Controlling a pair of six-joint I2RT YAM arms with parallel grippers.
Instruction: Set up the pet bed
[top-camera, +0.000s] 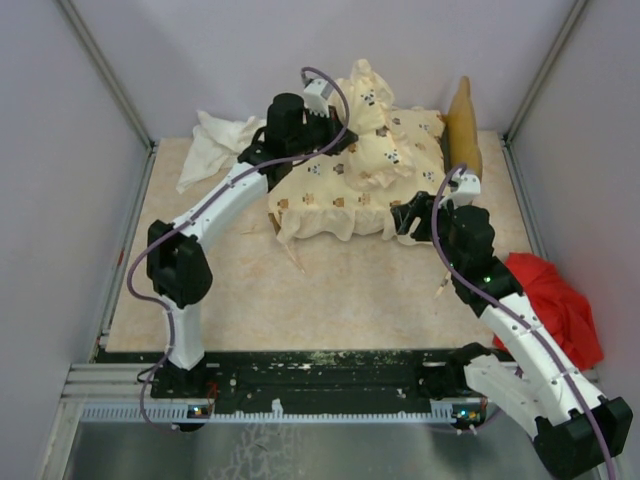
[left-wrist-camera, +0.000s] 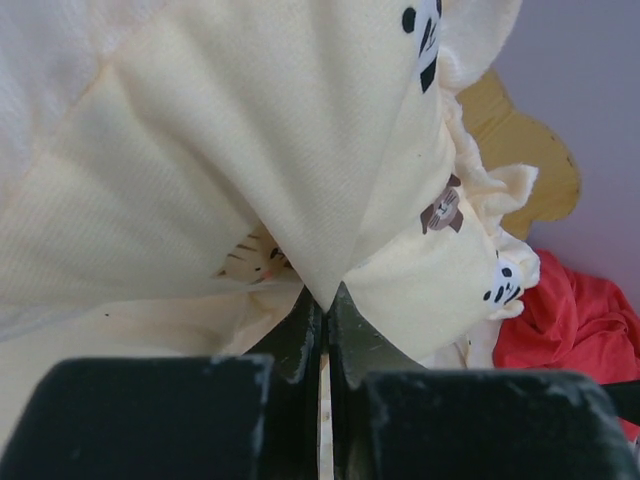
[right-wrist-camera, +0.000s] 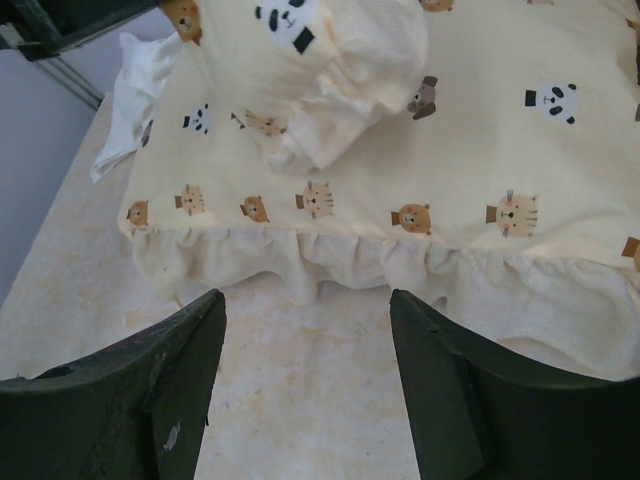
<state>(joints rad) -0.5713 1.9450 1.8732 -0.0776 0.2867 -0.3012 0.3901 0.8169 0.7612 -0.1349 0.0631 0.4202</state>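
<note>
The cream animal-print cushion lies spread over the bed frame and hides all of it but the wavy wooden headboard, which also shows in the left wrist view. My left gripper is over the cushion's middle, shut on a fold of the small matching pillow, which bunches up above the cushion. In the right wrist view the pillow hangs over the cushion. My right gripper is open and empty, high over the table just short of the cushion's frilled edge.
A plain white cloth lies crumpled at the back left, also in the right wrist view. A red cloth lies at the right by my right arm, also in the left wrist view. Walls enclose the table.
</note>
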